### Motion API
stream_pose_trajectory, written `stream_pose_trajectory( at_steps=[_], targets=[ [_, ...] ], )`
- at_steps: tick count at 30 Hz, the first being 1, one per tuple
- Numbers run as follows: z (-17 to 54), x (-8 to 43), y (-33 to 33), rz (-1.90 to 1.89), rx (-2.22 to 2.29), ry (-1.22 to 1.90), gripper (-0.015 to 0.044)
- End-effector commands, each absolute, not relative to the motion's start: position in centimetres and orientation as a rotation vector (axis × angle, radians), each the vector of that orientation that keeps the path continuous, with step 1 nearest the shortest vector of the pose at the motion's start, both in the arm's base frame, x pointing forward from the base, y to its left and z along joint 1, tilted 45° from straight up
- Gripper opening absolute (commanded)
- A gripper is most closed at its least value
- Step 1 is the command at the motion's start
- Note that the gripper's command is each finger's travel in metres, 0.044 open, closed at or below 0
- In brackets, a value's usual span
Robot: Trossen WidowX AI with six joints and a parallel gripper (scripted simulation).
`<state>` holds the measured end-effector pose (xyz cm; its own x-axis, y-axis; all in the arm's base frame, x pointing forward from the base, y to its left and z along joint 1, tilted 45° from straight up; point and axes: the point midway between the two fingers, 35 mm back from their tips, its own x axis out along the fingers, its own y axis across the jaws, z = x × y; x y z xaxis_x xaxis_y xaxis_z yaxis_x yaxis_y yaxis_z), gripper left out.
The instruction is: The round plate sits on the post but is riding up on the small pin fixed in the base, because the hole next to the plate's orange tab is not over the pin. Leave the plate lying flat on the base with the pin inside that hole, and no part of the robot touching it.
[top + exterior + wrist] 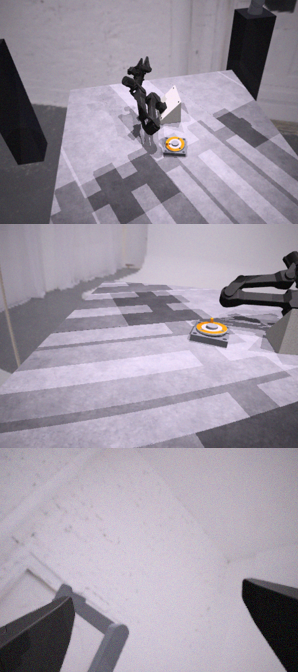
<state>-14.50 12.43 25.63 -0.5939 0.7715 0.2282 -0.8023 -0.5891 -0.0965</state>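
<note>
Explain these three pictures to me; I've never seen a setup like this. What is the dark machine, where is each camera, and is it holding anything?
The dark machine is a jointed robot arm standing on a patterned table. Its tool, two fingers that pinch, points upward, open and empty. One picture looks down from above, one from low at the table's side, and one from a camera on the arm's wrist, where the two dark fingers frame pale wall and part of a grey angled bar. On the table lies a square grey base carrying a round plate with an orange ring and a small orange tab. Beside the arm stands a white wedge-shaped block. Nothing touches the plate.
</note>
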Motion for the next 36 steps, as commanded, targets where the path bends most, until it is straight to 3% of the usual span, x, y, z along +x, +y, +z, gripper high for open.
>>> stream_pose_trajectory(
  at_steps=[1,15,26,36],
  targets=[
    [25.6,-14.5,12.6,2.195,0.193,-0.236,0.0374],
    [24.1,-8.7,21.5,1.677,-0.305,-0.118,0.0006],
    [21.5,-1.4,26.0,1.286,-0.555,0.102,0.0000],
    [18.5,9.1,26.8,0.816,-0.701,0.408,0.0000]
  ],
)
